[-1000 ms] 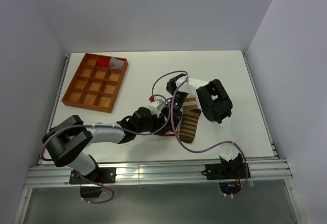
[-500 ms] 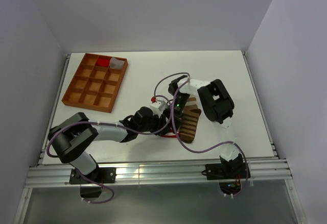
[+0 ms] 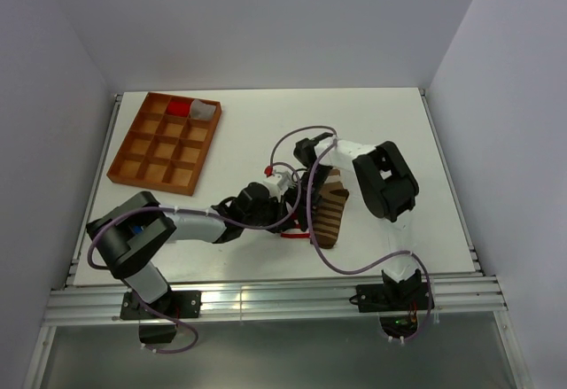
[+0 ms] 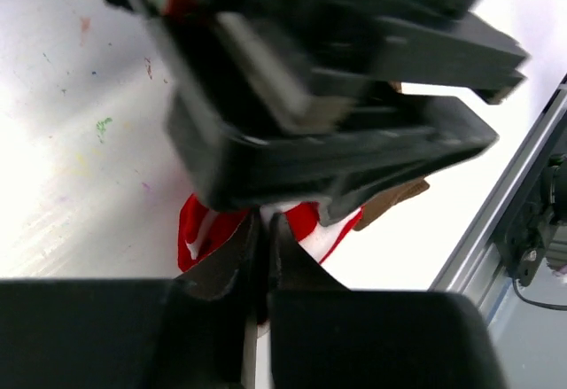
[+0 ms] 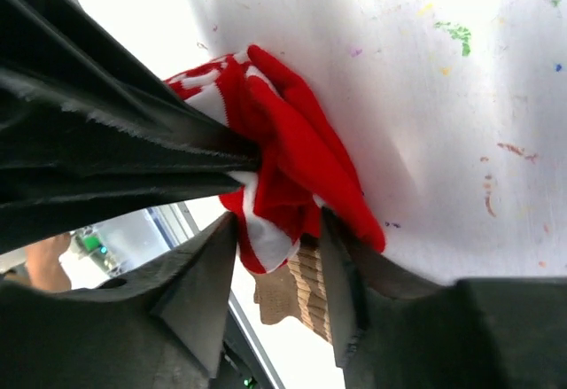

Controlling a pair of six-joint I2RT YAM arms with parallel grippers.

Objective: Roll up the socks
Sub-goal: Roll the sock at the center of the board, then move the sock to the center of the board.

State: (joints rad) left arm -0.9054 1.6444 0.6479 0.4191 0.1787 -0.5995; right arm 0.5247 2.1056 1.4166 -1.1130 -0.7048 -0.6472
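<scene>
Now the left gripper [image 4: 263, 229] is pinching the bunched red-and-white sock [image 5: 292, 141], right gripper [image 5: 276, 229] is hanging open around it; the brown-and-tan sock [image 3: 330, 213] is lying unrolled

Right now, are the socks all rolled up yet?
Not yet. Done: the red-and-white striped fabric sock is bunched up. In hand: the left tool looks shut on it, the right tool open around it. Left: the dark-brown-and-tan striped fabric sock lies flat, not rolled.
</scene>
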